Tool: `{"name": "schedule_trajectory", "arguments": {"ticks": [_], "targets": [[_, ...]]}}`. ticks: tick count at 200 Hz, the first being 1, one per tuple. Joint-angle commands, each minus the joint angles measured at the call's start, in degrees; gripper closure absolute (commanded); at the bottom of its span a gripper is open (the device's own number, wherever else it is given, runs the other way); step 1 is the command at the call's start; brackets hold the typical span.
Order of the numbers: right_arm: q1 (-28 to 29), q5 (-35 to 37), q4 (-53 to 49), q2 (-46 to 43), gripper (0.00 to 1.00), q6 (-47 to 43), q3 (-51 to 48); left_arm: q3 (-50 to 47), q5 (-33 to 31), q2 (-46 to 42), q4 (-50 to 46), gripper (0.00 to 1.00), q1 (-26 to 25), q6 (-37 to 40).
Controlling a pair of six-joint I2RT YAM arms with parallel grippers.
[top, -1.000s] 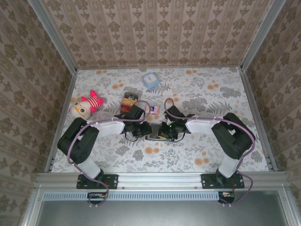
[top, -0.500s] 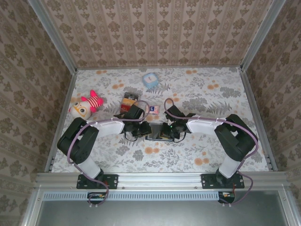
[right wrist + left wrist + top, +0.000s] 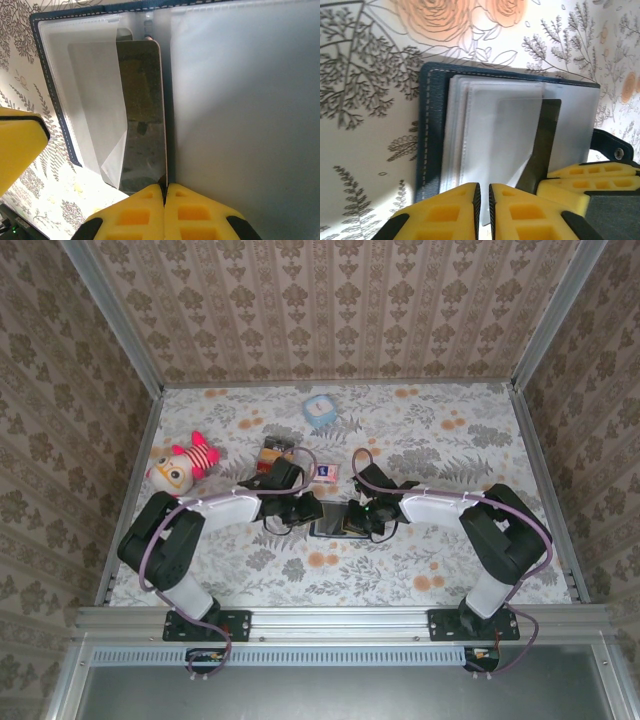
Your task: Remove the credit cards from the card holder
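The navy card holder (image 3: 335, 520) lies open on the floral table between both arms. In the left wrist view its stitched navy edge (image 3: 431, 125) frames clear sleeves, and my left gripper (image 3: 483, 192) is part open at the near edge of a sleeve. A dark, glossy credit card with a tan rim (image 3: 142, 110) stands partly out of its pocket, and my right gripper (image 3: 164, 189) is shut on its corner. That card (image 3: 545, 140) also shows as a dark strip beside the right fingers (image 3: 580, 180). The holder's rim (image 3: 90, 11) runs along the top.
A plush toy (image 3: 183, 465) lies at the left. A red-and-tan box (image 3: 274, 456) and a small pale packet (image 3: 327, 472) sit just behind the holder. A blue-and-white object (image 3: 319, 409) is farther back. Patterned walls enclose the table.
Both wrists have shifted slightly over the holder, the right one edging right. The holder has stayed in place.
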Motion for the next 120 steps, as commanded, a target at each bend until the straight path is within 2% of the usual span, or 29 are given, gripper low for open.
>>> {"name": "schedule_trajectory", "arguments": {"ticks": [1,40,120], "targets": [[-0.4,0.4,-0.7,0.4,0.95,-0.3,-0.8,2.7,2.2,2.2,0.0,0.84,0.3,2.3],[-0.8,-0.3,-0.4,0.5,0.96,-0.3,-0.9,4.6,0.5,5.1,-4.8,0.84,0.3,4.1],[-3.2,-1.8,0.5,-3.1,0.98,0.2,-4.9,2.6,-3.4,8.9,-8.5,0.86,0.8,4.4]]}}
